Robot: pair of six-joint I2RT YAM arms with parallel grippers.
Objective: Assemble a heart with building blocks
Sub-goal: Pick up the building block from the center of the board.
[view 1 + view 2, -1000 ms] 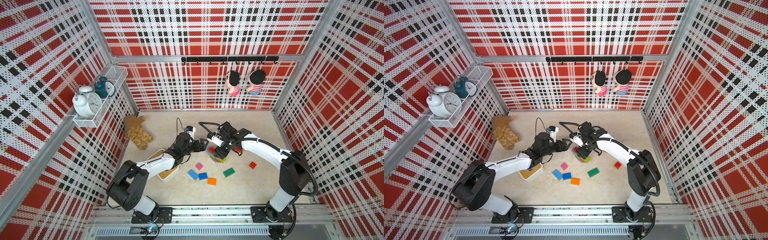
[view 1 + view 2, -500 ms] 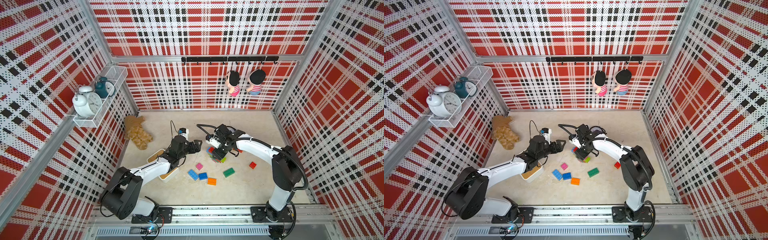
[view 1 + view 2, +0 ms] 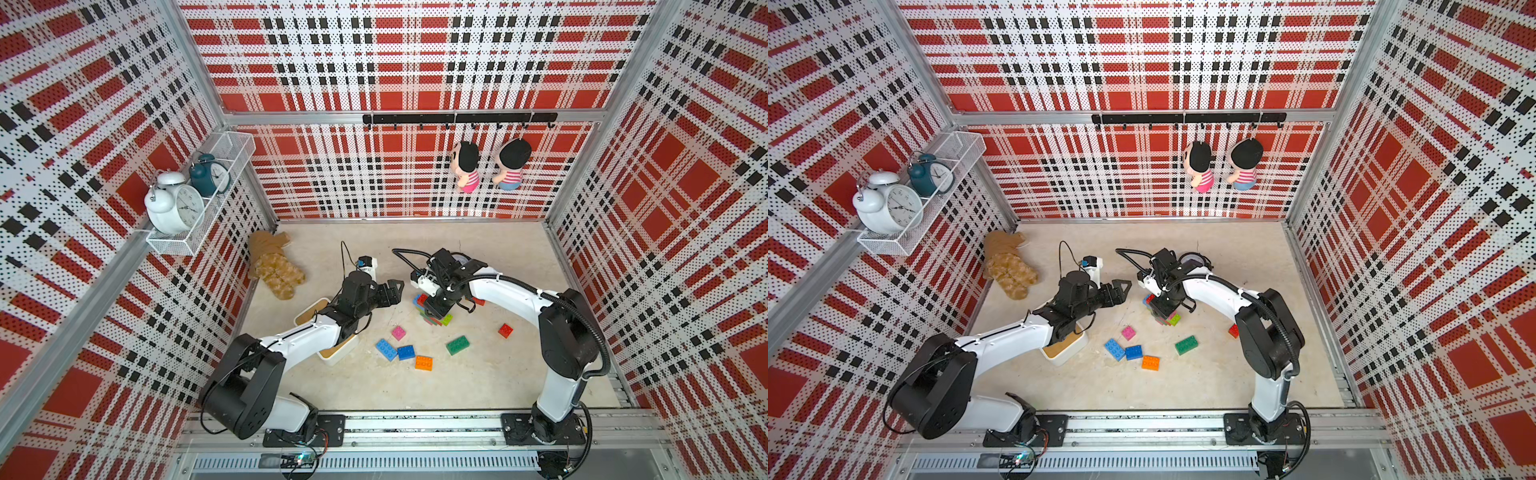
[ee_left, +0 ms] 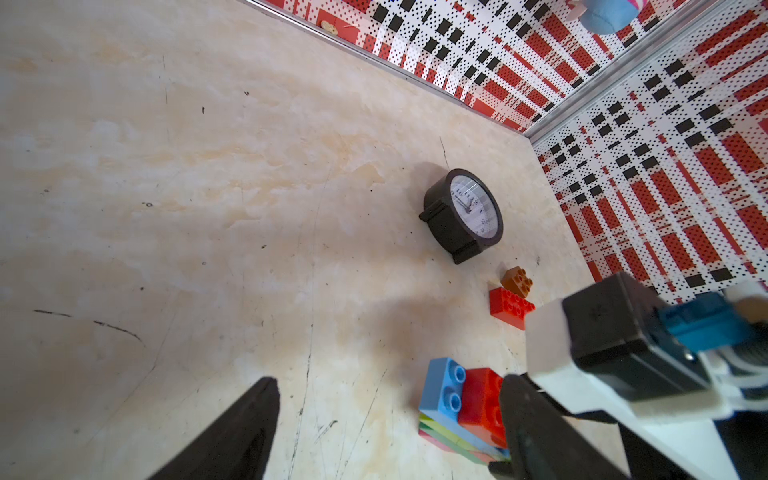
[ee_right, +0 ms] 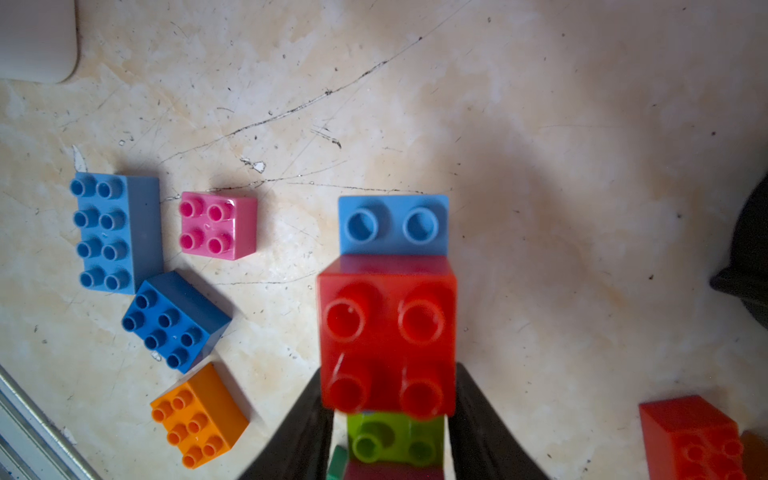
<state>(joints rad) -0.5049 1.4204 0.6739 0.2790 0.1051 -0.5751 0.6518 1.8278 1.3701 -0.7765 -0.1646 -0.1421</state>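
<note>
The left gripper point(image 3: 395, 292) has drawn back from the block stack point(image 4: 469, 399), its jaws wide apart. The right gripper point(image 5: 388, 372) is closing onto the red block point(image 5: 386, 332) topping it. The single stack stands upright mid-table point(image 3: 457, 386), long axis vertical, studs up. Loose around it are two blue blocks point(image 3: 386, 349), two other red blocks point(image 3: 505, 330), one pink block point(image 3: 398, 332), one orange block point(image 3: 423, 363), one green block point(image 3: 457, 345) and one brown block point(image 4: 517, 281).

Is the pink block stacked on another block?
No, the pink block lies flat on the table, beside the long blue block.
</note>
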